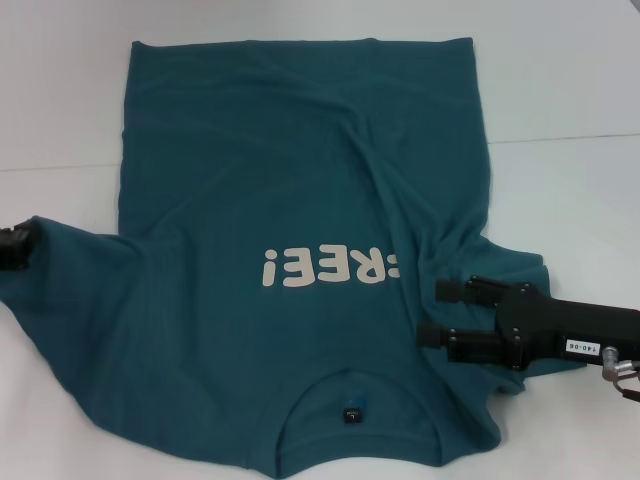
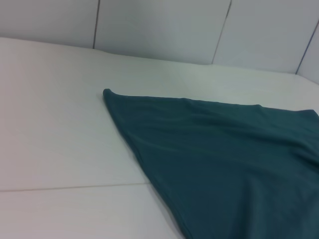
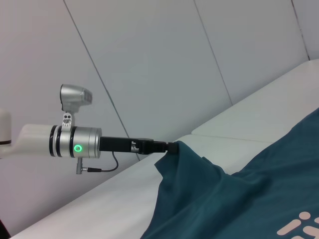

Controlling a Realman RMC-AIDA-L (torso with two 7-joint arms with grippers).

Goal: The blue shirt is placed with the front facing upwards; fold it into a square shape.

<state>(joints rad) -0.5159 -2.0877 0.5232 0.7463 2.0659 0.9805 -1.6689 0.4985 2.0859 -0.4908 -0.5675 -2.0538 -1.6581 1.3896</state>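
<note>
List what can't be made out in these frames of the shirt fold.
- Left gripper: cut off by the head view's left edge; in the right wrist view the lifted sleeve covers its tip.
- Chest lettering: a fold of the blue shirt hides its first letters.
- Neck label: print too small to read.

The blue shirt (image 2: 224, 154) lies spread across the white table (image 2: 55, 144).

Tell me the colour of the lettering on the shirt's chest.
Cream, on the dark teal-blue shirt; the lettering shows best in the head view.
</note>
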